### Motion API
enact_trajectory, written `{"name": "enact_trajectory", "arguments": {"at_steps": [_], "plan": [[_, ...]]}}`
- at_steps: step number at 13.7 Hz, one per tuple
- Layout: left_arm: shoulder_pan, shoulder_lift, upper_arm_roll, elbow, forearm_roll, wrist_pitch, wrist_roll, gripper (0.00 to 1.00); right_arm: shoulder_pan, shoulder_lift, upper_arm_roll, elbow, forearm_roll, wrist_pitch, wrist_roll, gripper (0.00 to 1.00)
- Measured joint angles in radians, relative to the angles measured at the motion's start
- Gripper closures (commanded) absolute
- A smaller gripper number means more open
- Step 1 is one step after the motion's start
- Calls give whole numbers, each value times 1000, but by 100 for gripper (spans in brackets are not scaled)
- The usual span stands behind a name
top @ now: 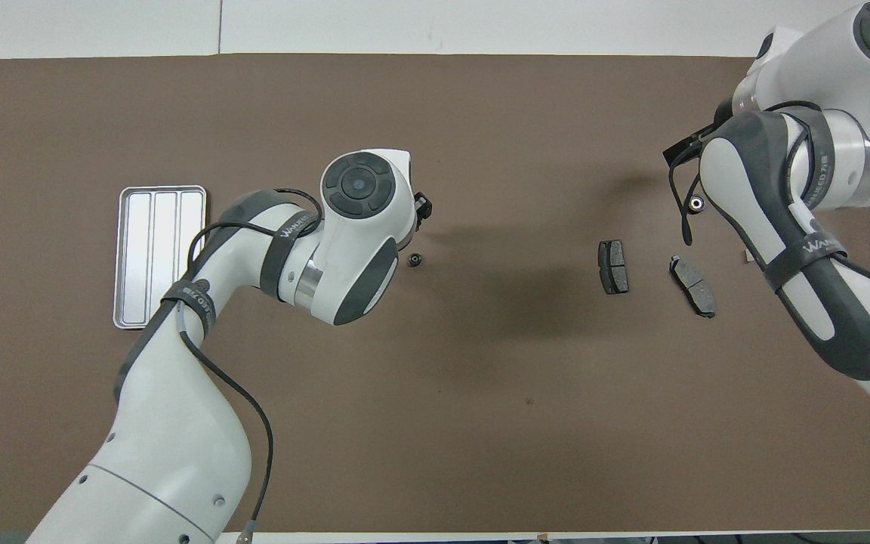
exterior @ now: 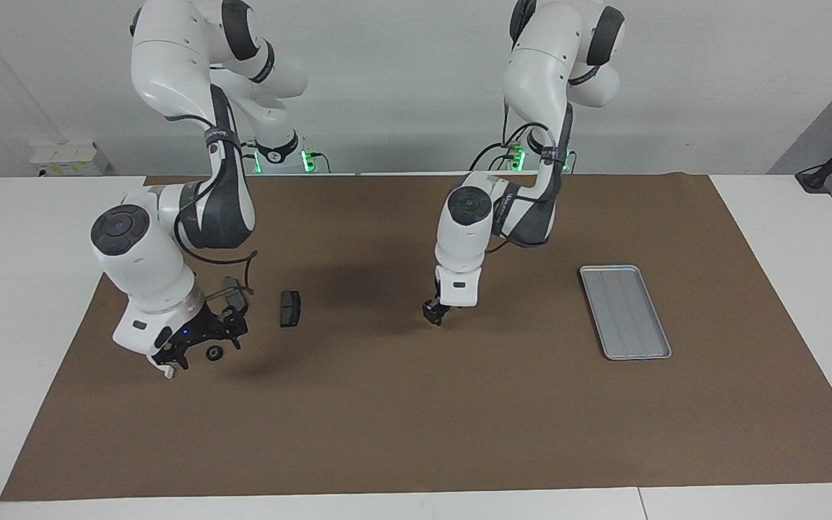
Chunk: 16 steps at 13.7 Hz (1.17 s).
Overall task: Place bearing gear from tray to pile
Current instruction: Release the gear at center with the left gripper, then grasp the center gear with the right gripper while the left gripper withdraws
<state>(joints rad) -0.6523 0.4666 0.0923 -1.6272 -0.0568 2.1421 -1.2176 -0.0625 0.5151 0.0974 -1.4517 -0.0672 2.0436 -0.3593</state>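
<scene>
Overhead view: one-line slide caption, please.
Tray empty; bearing gear lies near two brake pads, beside the right end effector; left end effector hangs over the mat's middle.

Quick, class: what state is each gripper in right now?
Left gripper: over the brown mat, state cannot be told.
Right gripper: over the pile, open.
</scene>
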Motion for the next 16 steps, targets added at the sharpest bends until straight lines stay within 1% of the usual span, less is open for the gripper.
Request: {"name": "enact_trajectory", "arguments": {"at_steps": [2, 3, 6, 9, 11, 13, 15, 16], "plan": [[12, -82, 50, 3, 3, -94, 39, 0, 27, 4, 1, 7, 2, -2, 28, 0], [36, -127, 67, 4, 4, -146, 93, 0, 48, 5, 2, 10, 1, -13, 77, 0], [170, -256, 79, 4, 5, -294, 300, 0, 152, 8, 5, 37, 0, -63, 250, 0], [308, -362, 83, 2, 5, -413, 534, 0, 290, 29, 6, 119, -3, -150, 457, 0], [380, -416, 84, 1, 5, -464, 643, 0, 375, 60, 6, 188, -4, -193, 576, 0], [413, -456, 85, 2, 17, -504, 694, 0, 453, 99, 5, 245, -5, -205, 670, 0], [427, -486, 80, 10, 47, -542, 731, 0, 515, 136, 3, 272, -5, -204, 733, 0], [451, -497, 65, 14, 54, -556, 758, 0, 541, 152, 2, 279, -5, -197, 760, 0]]}}
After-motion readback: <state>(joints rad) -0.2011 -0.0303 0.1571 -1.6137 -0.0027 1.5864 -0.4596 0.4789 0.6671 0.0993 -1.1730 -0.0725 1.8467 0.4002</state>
